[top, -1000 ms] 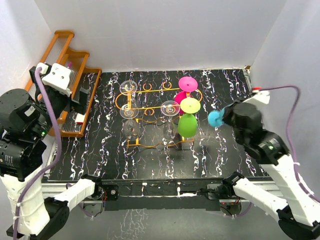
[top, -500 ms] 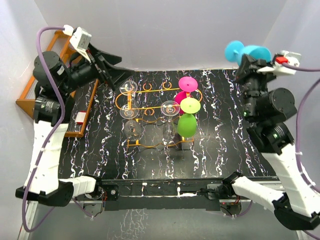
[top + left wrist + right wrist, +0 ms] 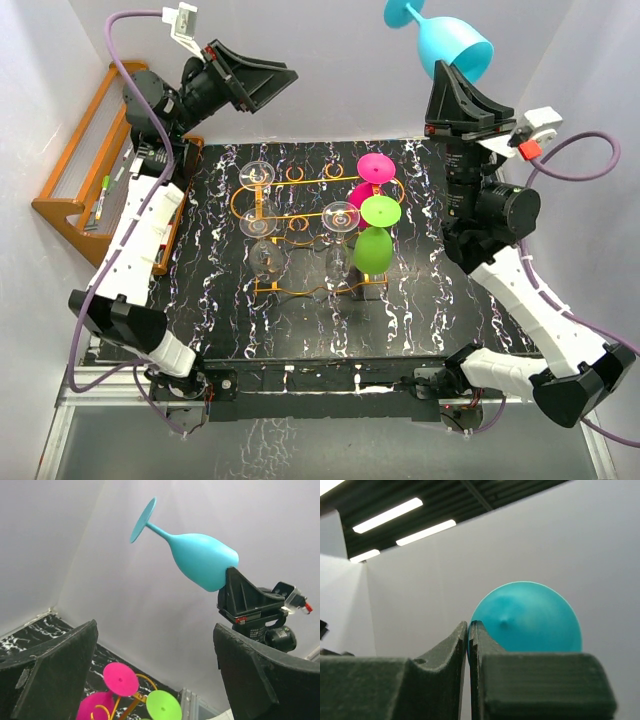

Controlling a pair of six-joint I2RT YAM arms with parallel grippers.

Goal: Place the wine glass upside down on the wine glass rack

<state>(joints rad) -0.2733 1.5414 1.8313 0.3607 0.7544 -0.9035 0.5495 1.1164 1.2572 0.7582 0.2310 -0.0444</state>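
A teal wine glass (image 3: 452,40) is held high above the table's back right, tilted, with its foot up and to the left. My right gripper (image 3: 452,74) is shut on its rim; the right wrist view shows the jaws (image 3: 468,625) pinching the rim with the bowl (image 3: 530,617) behind them. The glass also shows in the left wrist view (image 3: 200,560). The orange-gold wire rack (image 3: 238,205) stands mid-table, apart from and well below the glass. My left gripper (image 3: 282,80) is open and empty, raised high at the back left, and its view (image 3: 155,630) faces the right arm.
Several glasses hang upside down on the rack: clear ones (image 3: 258,222), a pink one (image 3: 377,166) and a green one (image 3: 374,250). A stepped brown wooden shelf (image 3: 75,170) stands at the far left. White walls enclose the black marbled table (image 3: 200,300).
My right arm has swung up, lifting the teal glass from above the table beside the rack to high at the back. My left arm has risen from the wooden shelf and turned rightward.
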